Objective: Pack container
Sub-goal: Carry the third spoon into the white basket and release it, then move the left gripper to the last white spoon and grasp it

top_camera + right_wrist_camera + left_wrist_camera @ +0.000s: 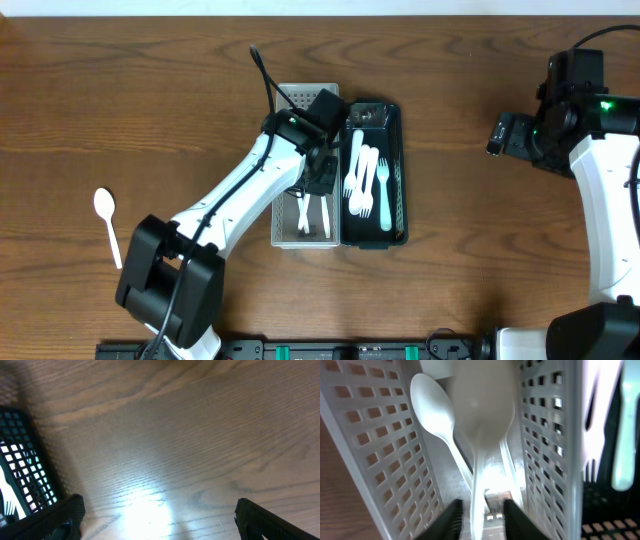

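Note:
The white perforated container point(287, 236) stands beside the black one point(400, 185), which holds white forks point(365, 180). My left gripper point(318, 180) reaches down into the white container point(380, 435). Its fingers point(482, 512) stand open on either side of a white spoon's handle point(479, 485), with a gap on the right side. The spoon's bowl point(485, 410) is blurred and close to the camera. A second spoon point(432, 405) lies beside it. Another white spoon point(108, 225) lies on the table at the far left. My right gripper point(497, 135) hovers open point(160, 512) over bare wood.
The black container's corner point(20, 460) shows at the left of the right wrist view, a fork point(7, 495) inside it. A fork shows past the mesh wall to the right of the left gripper. A black cable point(265, 75) runs along my left arm.

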Action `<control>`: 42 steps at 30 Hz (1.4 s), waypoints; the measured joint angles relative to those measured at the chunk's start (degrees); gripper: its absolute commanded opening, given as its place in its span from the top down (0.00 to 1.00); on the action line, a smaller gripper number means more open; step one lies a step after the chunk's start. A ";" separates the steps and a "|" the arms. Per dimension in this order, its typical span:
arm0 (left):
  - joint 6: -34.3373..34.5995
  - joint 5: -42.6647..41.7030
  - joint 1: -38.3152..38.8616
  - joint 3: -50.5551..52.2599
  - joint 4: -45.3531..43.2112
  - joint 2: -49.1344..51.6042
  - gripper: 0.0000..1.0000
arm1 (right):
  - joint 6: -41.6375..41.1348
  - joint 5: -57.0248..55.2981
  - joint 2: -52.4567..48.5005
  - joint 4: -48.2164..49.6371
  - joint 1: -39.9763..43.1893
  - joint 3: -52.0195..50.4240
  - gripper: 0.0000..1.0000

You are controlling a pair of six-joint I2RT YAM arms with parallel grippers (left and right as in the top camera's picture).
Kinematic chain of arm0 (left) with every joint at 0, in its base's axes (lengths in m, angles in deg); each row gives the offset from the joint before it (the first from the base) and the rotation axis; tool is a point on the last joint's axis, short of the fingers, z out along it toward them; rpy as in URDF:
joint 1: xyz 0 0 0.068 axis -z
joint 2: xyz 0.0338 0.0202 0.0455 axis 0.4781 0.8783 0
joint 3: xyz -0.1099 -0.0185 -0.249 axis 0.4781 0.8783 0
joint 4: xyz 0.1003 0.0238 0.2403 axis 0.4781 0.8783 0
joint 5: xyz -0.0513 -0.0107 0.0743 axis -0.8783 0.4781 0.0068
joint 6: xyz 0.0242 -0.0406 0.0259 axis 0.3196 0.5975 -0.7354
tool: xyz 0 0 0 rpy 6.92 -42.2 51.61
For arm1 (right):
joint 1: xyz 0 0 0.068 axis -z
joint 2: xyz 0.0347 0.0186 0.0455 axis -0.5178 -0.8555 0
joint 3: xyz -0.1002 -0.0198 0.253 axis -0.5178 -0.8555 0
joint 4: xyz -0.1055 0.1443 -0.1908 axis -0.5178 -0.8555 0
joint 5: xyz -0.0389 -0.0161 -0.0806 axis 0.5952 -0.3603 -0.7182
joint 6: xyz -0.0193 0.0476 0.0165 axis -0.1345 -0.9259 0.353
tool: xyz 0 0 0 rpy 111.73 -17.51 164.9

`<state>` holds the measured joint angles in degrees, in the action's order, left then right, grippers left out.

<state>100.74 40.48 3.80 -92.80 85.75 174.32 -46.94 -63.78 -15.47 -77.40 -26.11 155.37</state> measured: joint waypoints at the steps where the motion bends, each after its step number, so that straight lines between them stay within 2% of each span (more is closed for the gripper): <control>1: -0.17 0.02 -0.33 0.00 0.02 0.02 0.57 | 0.11 0.00 0.00 -0.13 0.00 0.00 0.01; 8: -0.92 1.38 -5.55 0.00 5.20 -2.64 0.56 | 0.68 -0.02 0.00 -0.31 0.00 0.00 0.01; 11: -1.31 3.65 -11.78 0.00 9.05 -8.20 0.53 | 1.14 -0.02 0.00 -0.33 0.00 0.00 0.01; 13: -1.55 5.20 -17.25 -0.02 10.10 -12.79 0.45 | 1.20 -0.02 0.00 -0.31 0.00 0.00 0.01; 18: -1.66 7.34 -37.13 -0.22 10.51 -22.75 0.39 | 1.42 -0.02 0.00 -0.28 0.00 0.00 0.01; 21: -1.79 8.28 -49.35 -0.22 10.54 -24.39 0.39 | 1.57 -0.02 0.00 -0.28 0.00 0.00 0.01; 24: -2.14 8.31 -57.33 0.24 9.38 -23.65 0.38 | 1.60 -0.02 0.00 -0.24 0.00 0.00 0.01; 26: -2.36 8.37 -61.59 1.68 7.41 -22.36 0.34 | 1.60 -0.02 0.00 -0.17 0.00 0.00 0.01; 31: -3.23 8.00 -67.28 6.29 2.01 -15.61 0.34 | 1.60 -0.02 0.00 0.04 0.00 0.00 0.01; 36: -7.78 4.61 -67.78 8.92 -2.43 -7.52 0.32 | 1.60 -0.02 0.00 0.20 0.00 0.00 0.01; 42: -12.13 2.14 -67.76 9.05 -3.56 -0.13 0.30 | 1.60 -0.02 0.00 0.17 0.00 0.00 0.01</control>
<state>88.61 42.62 -63.96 -83.75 82.19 174.19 -45.34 -63.81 -15.47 -77.22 -26.11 155.37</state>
